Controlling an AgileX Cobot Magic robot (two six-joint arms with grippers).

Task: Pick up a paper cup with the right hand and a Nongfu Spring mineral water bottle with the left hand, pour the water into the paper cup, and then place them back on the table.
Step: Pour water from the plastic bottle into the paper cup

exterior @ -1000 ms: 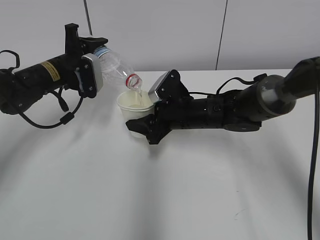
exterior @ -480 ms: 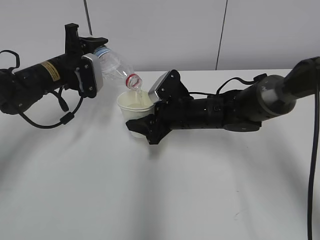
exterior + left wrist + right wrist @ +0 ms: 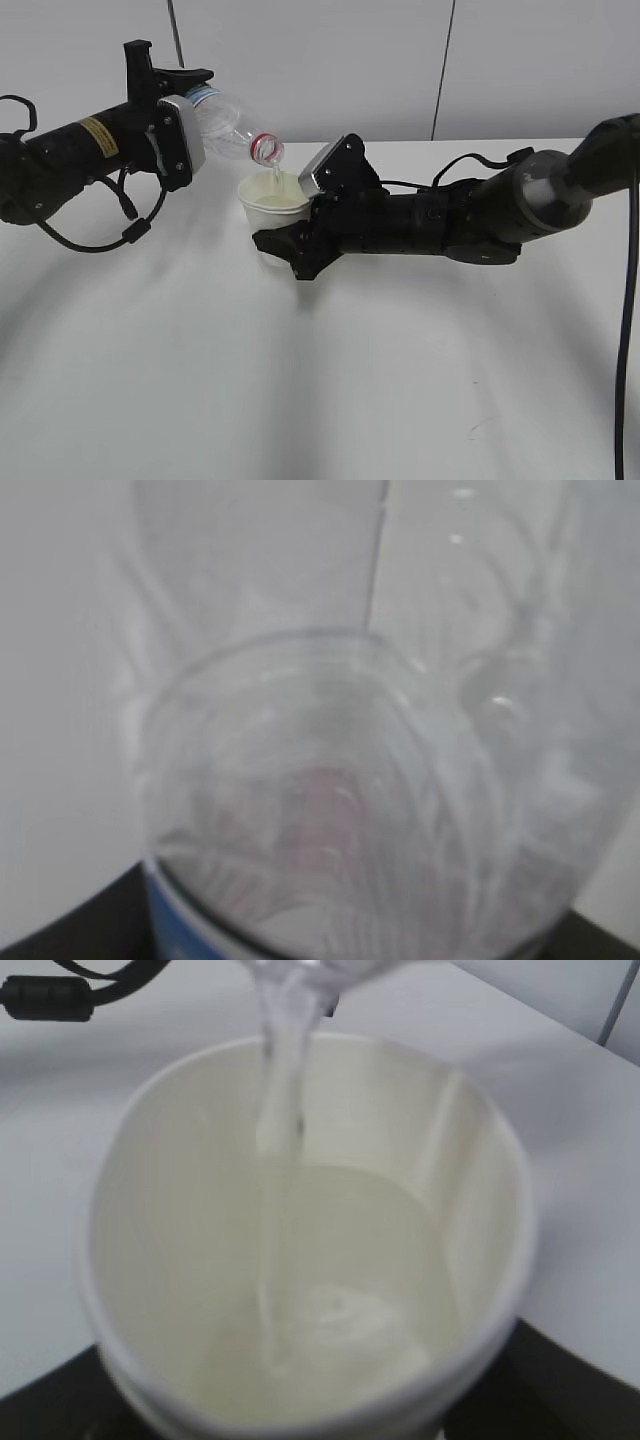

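Observation:
My left gripper (image 3: 178, 88) is shut on the Nongfu Spring mineral water bottle (image 3: 228, 125) and holds it tilted, mouth down to the right, its red neck ring over the paper cup (image 3: 272, 213). A thin stream of water falls from the bottle into the cup. My right gripper (image 3: 285, 240) is shut on the cup and holds it above the table (image 3: 330, 380). In the left wrist view the clear bottle (image 3: 330, 780) fills the frame. In the right wrist view the cup (image 3: 180, 1240) is partly full of water, with the stream entering at its far side.
A grey wall stands behind the table's far edge. Black cables hang from both arms, one loop under the left arm (image 3: 120, 235) and one down the right edge (image 3: 628, 330). A faint scuff mark (image 3: 480, 424) lies on the table at the front right.
My left gripper has hardly moved and the bottle's mouth is still over the cup. My right gripper has moved the cup a little. Water keeps pouring.

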